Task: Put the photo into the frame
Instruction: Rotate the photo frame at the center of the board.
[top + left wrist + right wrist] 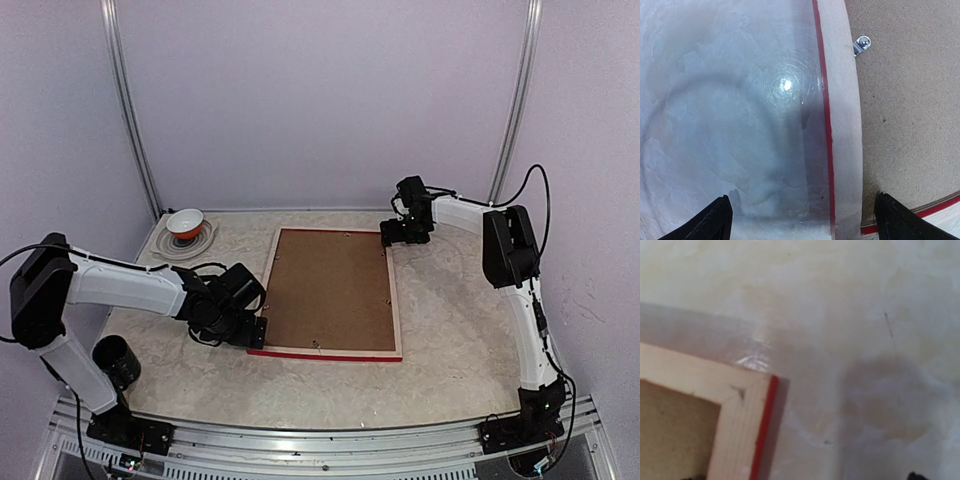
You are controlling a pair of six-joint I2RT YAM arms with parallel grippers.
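The frame (pixel 393 300) lies face down on the table, its pale wood back up and a thin red edge showing at the near side. A brown backing board (pixel 330 290) fills its opening. The photo is out of view. My left gripper (pixel 258 330) is at the frame's near left corner. In the left wrist view it (pixel 802 220) is open, with the frame's left rail (pixel 842 125) between its spread fingertips (pixel 715 220). My right gripper (pixel 392 232) hovers at the far right corner (pixel 740 405), open and holding nothing.
A red and white bowl (pixel 186 222) sits on a grey plate (pixel 172 249) at the far left. A black cup (pixel 117 360) stands by the left arm's base. A small metal clip (pixel 861 45) sits on the backing board (pixel 905 100). Walls close in on three sides.
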